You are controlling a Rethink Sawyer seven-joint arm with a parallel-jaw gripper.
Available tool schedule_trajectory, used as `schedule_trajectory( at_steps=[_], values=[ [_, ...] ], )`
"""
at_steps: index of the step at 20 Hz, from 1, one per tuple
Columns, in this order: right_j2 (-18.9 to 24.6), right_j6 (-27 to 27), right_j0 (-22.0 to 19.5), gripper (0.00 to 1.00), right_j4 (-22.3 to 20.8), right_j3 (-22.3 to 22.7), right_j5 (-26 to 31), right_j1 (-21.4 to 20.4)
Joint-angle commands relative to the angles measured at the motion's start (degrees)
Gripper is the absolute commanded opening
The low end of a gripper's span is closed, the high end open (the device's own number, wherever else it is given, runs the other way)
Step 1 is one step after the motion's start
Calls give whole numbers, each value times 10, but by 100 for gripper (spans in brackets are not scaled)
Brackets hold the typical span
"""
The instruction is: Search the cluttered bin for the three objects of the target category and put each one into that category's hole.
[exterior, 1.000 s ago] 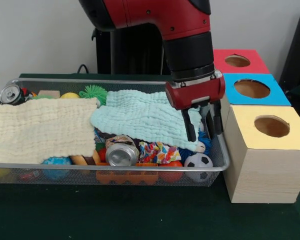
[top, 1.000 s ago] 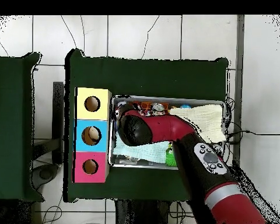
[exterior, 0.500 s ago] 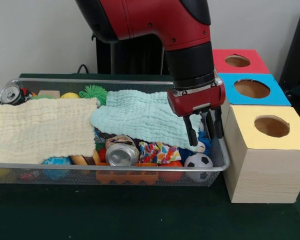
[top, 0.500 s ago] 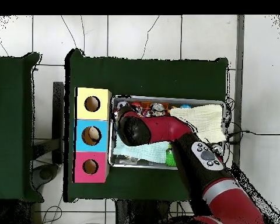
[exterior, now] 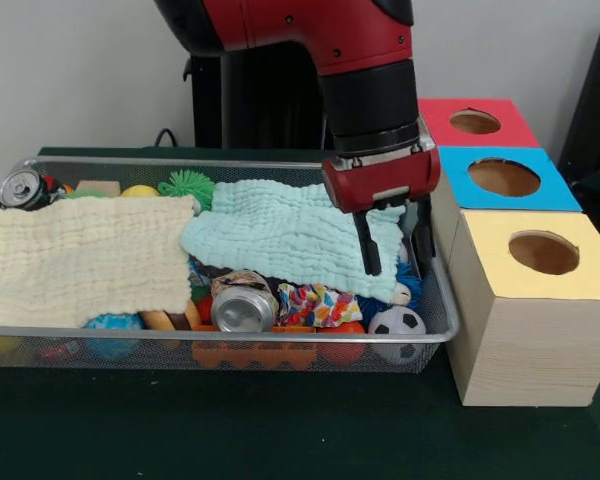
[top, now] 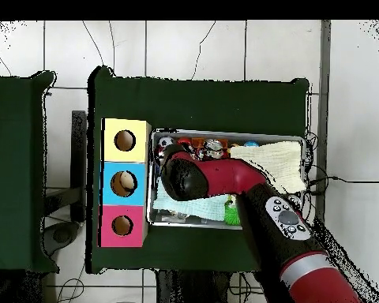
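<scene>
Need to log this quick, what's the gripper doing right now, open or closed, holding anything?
Gripper: jaws open, holding nothing, hanging over the mint cloth in the bin.

One camera is sitting raised across the dark green table (exterior: 280,440) from me, facing my red and black arm (exterior: 320,40) and looking down at a slant, close enough that the silver wire-mesh bin (exterior: 220,335) is filling most of its width. The other is hanging high above, looking straight down, far enough that white floor tiles (top: 193,47) are showing round the table (top: 200,99). It is turned half round against the first. Both are taking in the bin (top: 228,135), my arm (top: 248,189) and the row of wooden boxes with yellow, blue and red holed tops (exterior: 525,250) (top: 125,181).
</scene>
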Motion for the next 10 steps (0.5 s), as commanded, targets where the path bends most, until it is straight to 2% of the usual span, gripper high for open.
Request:
schedule_trajectory(
  at_steps=[1, 5, 10],
  values=[
    [-49, 65, -11, 100, -41, 100, -13, -45],
    [-66, 53, -10, 100, -49, 123, -8, -87],
    [-87, 26, -12, 100, -75, 116, -1, -110]
  ],
)
